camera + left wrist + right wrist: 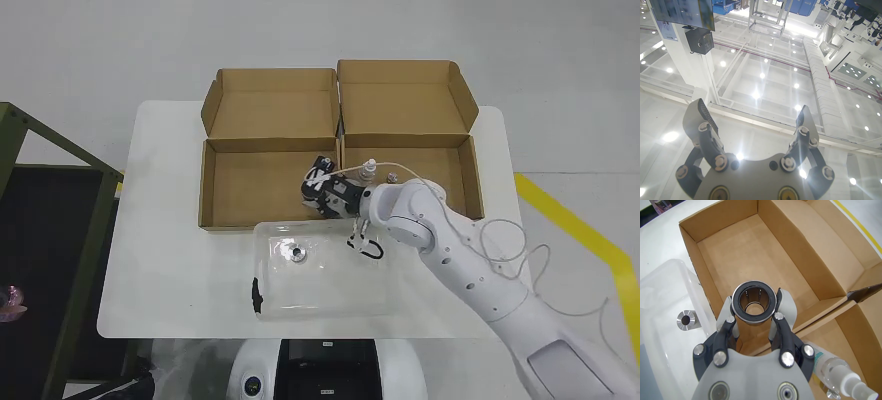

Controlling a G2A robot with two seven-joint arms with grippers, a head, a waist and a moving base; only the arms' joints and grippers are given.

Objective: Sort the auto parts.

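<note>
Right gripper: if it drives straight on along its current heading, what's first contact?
Likely the bare floor of the cardboard box. The right gripper, shut on the bearing, points down into the box near a corner, so the bearing would touch first. Depth is unclear.

boxes [262, 188]: plain brown | worktop [170, 250]: white | bin [325, 288]: clear | bearing [753, 285]: silver, black rim | sleeve [679, 321]: silver | bottle [831, 366]: clear, white cap | right tool [754, 306]: white fingers, black links, grey base | left tool [751, 103]: grey fingers, black ribbed pads | floor stripe [575, 225]: yellow
</note>
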